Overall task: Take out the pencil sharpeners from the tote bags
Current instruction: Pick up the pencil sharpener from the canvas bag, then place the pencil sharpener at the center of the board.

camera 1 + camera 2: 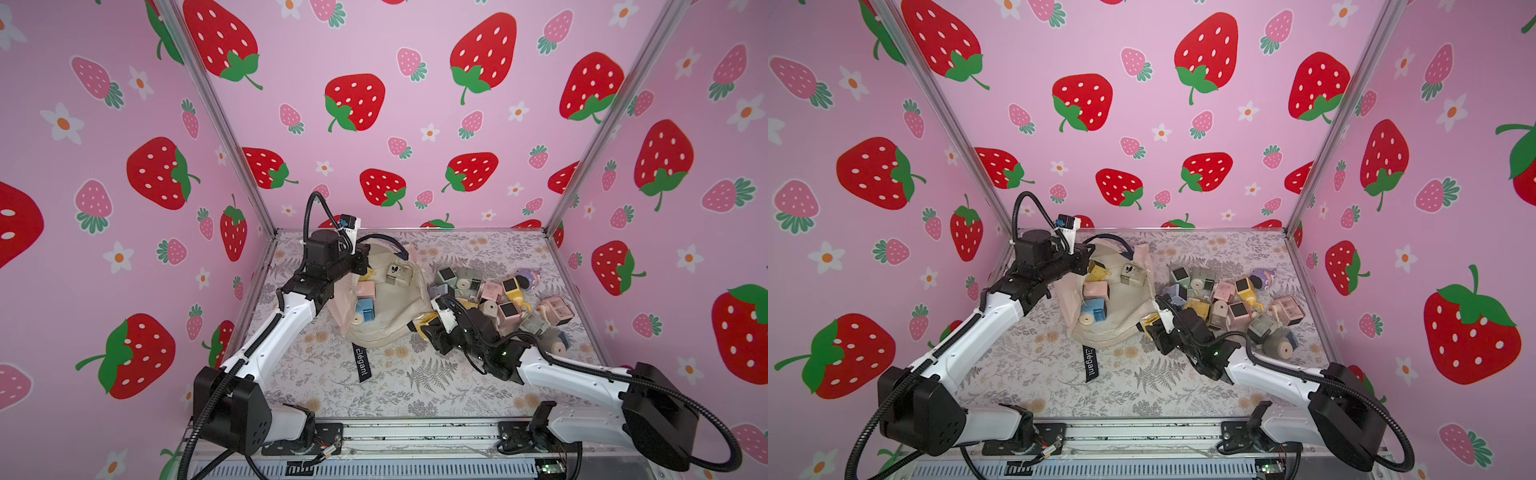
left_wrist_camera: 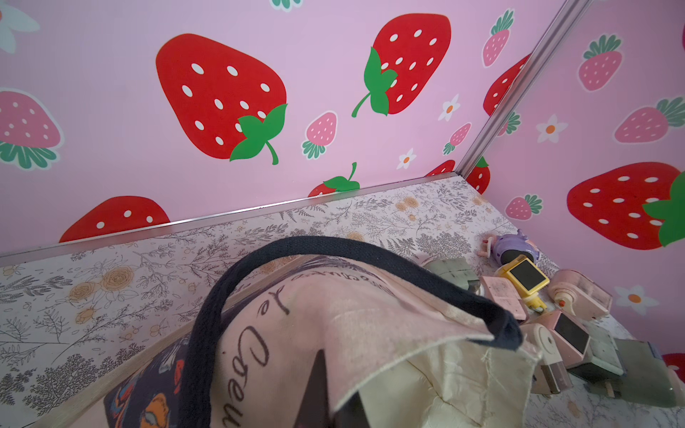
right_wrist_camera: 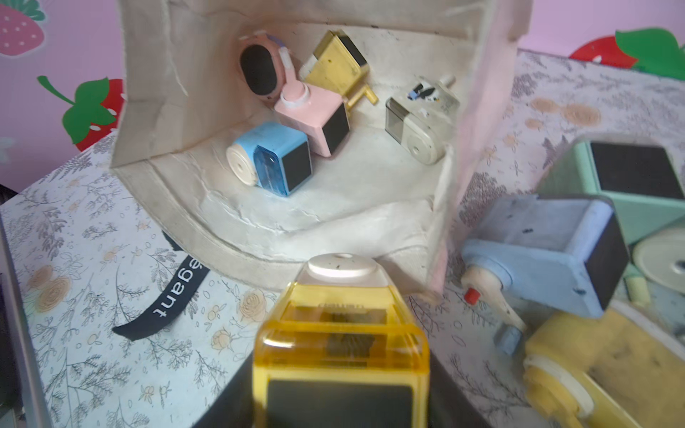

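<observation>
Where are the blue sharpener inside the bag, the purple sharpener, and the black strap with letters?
blue sharpener [image 3: 272, 159]: right wrist view, on its blue side.
purple sharpener [image 1: 531, 275]: a top view, on its purple body.
black strap [image 1: 360, 362]: a top view, on its white lettering.

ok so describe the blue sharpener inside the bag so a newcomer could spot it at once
Start at the cream tote bag lying left of the loose pile of sharpeners. Among the few inside it, the blue sharpener lies nearest the robot, beside the pink sharpener. It is the only blue one in the bag, with a round cream end.
</observation>
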Robot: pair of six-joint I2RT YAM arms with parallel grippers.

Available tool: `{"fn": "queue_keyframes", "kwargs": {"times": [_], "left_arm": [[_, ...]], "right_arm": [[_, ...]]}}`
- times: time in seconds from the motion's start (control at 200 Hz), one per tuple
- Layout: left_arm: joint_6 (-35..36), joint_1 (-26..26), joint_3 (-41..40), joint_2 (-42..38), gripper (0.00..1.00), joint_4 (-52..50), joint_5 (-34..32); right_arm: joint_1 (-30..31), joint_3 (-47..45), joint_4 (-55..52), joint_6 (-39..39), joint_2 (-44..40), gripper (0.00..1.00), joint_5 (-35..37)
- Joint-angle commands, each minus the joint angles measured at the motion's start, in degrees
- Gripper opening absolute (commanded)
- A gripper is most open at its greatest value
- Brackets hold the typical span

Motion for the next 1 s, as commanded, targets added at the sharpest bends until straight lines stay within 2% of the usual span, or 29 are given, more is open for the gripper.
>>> {"fn": "queue_keyframes", "kwargs": {"times": [0.0,0.22,0.49,0.77,0.995], "left_arm": [[0.80,-0.21,1.65,-1.82,0.00,3.61,0.88],[0.89,-0.23,1.53,-2.08,0.00,3.48,0.76],[0.82,-0.20,1.74,-1.84,0.00,3.41,0.79],[0.99,-0.23,1.47,-2.26,0.00,3.53,0.57],[0.95,-0.21,1.52,-2.08,0.00,3.40,0.68]], "right_arm": [[-0.74,-0.80,0.35,4.25,-1.78,0.52,0.31],[-2.53,-0.30,-3.16,7.94,2.55,0.52,0.73],[-3.54,0.60,-2.41,8.38,6.38,0.52,0.80],[-6.40,0.60,2.57,11.15,13.58,0.53,-2.73],[-7.65,0.29,4.94,12.29,15.94,0.52,-3.98]]}}
